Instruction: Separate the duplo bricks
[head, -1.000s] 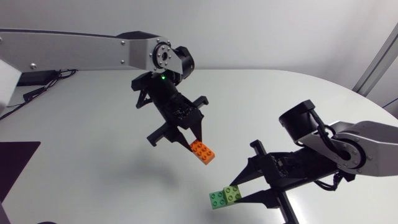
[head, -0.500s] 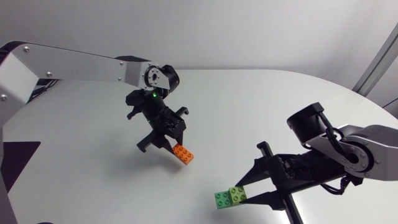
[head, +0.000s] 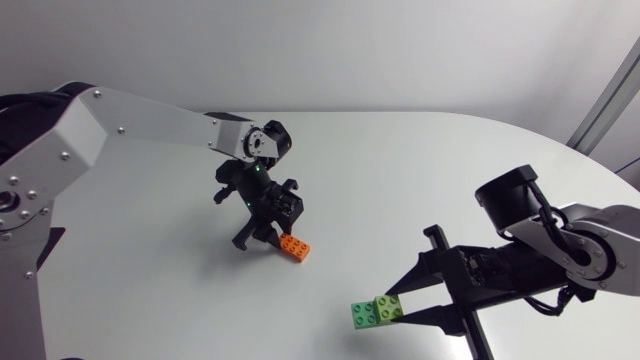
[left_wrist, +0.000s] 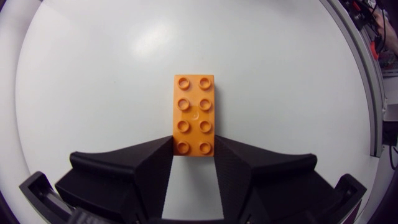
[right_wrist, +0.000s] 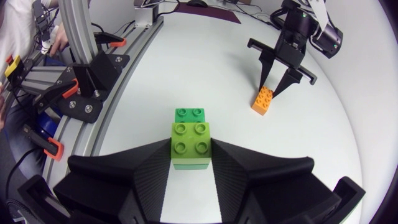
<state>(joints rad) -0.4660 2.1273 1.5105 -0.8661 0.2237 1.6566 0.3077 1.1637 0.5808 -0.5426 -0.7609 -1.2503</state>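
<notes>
Head view: our left tool (head: 278, 240) clamps orange brick (head: 294, 247), already split off, at surface (head: 400, 160); right tool (head: 398, 306) clamps green pair (head: 376, 312), still joined.

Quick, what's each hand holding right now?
Left hand: shut on the orange brick.
Right hand: shut on the two joined green bricks.

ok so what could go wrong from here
The left gripper pinches the orange brick only at one end, so it may swing or tip when released. The right gripper holds the lime brick with the dark green brick apparently joined and overhanging; it could drop off.
</notes>
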